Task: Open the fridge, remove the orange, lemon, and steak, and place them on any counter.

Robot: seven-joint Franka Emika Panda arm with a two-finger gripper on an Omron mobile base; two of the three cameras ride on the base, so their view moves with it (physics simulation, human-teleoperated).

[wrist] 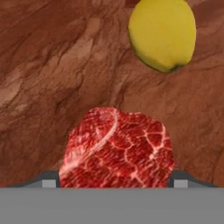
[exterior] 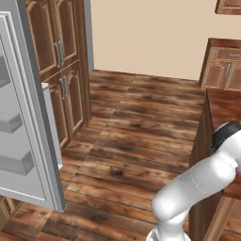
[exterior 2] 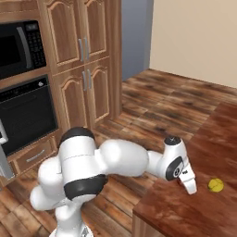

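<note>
- Steak [wrist: 117, 148]: red marbled slab, sits between the two finger tips at the bottom of your hand view, filling the whole gap between them. Below it lies the reddish-brown wood of the counter [wrist: 52, 65].
- Gripper [exterior 2: 189, 184]: you see it in the right base view, pointed down at the counter top near that top's left edge. Jaws stand wide, one on each side of the steak. You cannot tell from the pictures whether they press on the meat or only flank it, nor whether the steak rests on the wood.
- Lemon [exterior 2: 215, 185]: yellow, lies on the counter just to the right of the gripper in the right base view, apart from it. In your hand view it sits beyond the steak, toward the upper right, with a strip of bare wood between the two.
- Counter: dark reddish-brown top, at the lower right of the right base view and at the right edge of the left base view, with the arm [exterior: 197, 186] reaching over it.
- Fridge [exterior: 28, 117]: silver-grey door stands open at the left of the left base view; you see grey door shelves on its inner face.
- Cabinets [exterior 2: 88, 69]: tall brown wooden doors with bar handles.
- Microwave [exterior 2: 21, 46] and oven [exterior 2: 25, 113]: black, stacked, left of the cabinets in the right base view.
- Floor [exterior: 136, 122]: dark wood planks.
</note>
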